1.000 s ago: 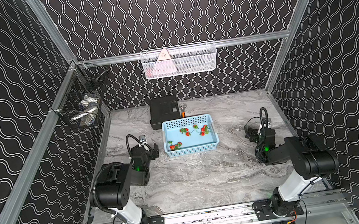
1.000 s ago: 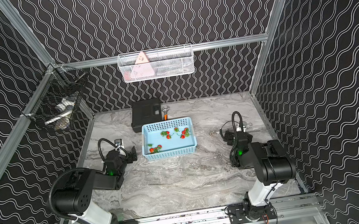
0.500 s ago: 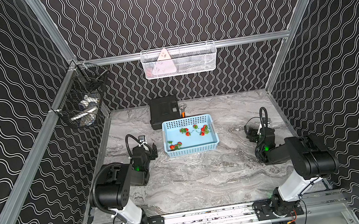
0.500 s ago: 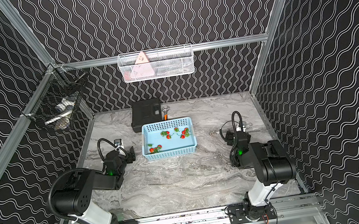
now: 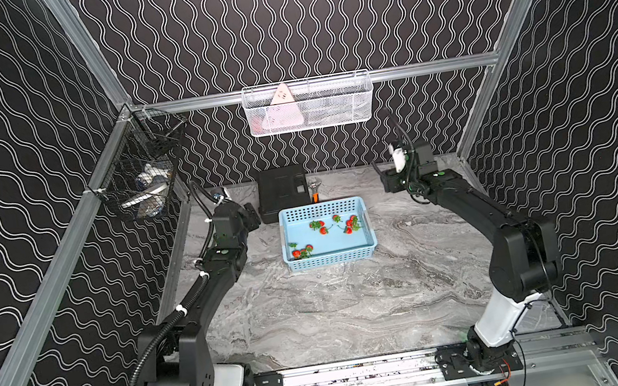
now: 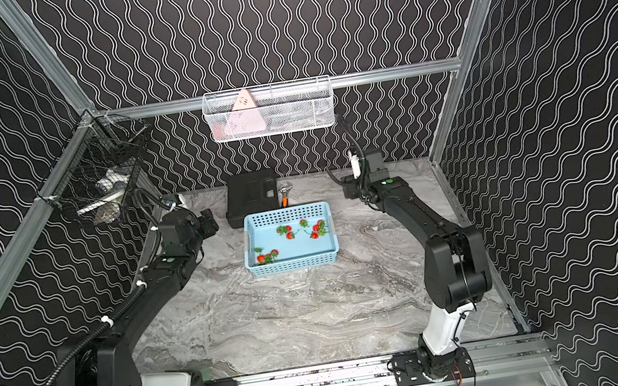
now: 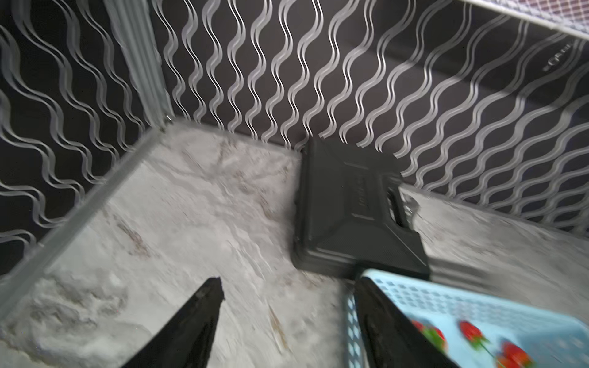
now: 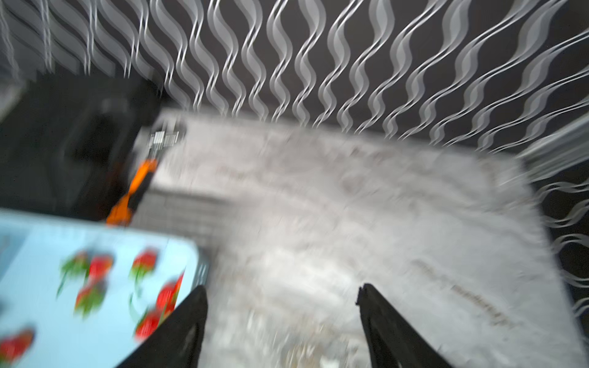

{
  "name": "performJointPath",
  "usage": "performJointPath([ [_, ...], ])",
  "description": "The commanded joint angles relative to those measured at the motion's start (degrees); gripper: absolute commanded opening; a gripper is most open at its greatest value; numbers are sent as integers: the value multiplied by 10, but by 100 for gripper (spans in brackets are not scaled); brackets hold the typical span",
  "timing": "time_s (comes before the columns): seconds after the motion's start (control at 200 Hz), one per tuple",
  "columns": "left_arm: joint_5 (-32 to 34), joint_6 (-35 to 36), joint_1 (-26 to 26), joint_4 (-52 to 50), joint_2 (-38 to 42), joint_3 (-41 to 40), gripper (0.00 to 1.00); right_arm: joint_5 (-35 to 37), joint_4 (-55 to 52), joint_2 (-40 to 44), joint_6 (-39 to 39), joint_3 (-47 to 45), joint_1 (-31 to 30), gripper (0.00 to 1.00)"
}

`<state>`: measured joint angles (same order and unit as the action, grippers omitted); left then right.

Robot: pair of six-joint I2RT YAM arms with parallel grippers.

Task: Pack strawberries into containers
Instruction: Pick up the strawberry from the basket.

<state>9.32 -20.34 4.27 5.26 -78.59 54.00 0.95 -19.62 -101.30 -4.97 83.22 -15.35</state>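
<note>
Strawberries (image 5: 323,230) lie loose on the floor of the blue basket (image 5: 331,258), some toward its far right corner and a small cluster near its front left corner. The basket sits on the grey marble table (image 5: 338,314).

Both black arms reach forward, one on each side of the basket. A white wire basket (image 5: 327,104) hangs on the wall high behind it. A black mesh basket (image 5: 139,178) hangs on the wall far to its left. A black case (image 5: 282,194) lies flat just behind its far left corner.

The left gripper (image 7: 288,282) is raised off that same corner, jaws spread wide with nothing between them. The right gripper (image 8: 280,288) is raised off the far right corner, also spread wide and empty. Both wrist views are blurred. An orange-handled tool (image 8: 140,181) lies just behind the basket, beside the case.
</note>
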Motion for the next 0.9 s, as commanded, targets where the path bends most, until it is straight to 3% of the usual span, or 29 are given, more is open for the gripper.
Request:
performJointPath([
  [0.0,-122,-8,-3,-149,2,35,74,-65,-80,-11,-34,-2,-38,75],
  [0.265,-324,38,-12,-194,-85,78,69,-115,-42,-93,-22,38,-94,65],
  [0.395,-333,76,-14,-239,-110,107,68,-141,-40,-141,-22,77,-104,62],
  [0.651,-331,72,-29,-217,-122,92,66,-148,-68,-249,-37,176,-132,58],
  [0.896,-343,71,-36,-213,-139,92,65,-155,-74,-283,-41,199,-136,53],
])
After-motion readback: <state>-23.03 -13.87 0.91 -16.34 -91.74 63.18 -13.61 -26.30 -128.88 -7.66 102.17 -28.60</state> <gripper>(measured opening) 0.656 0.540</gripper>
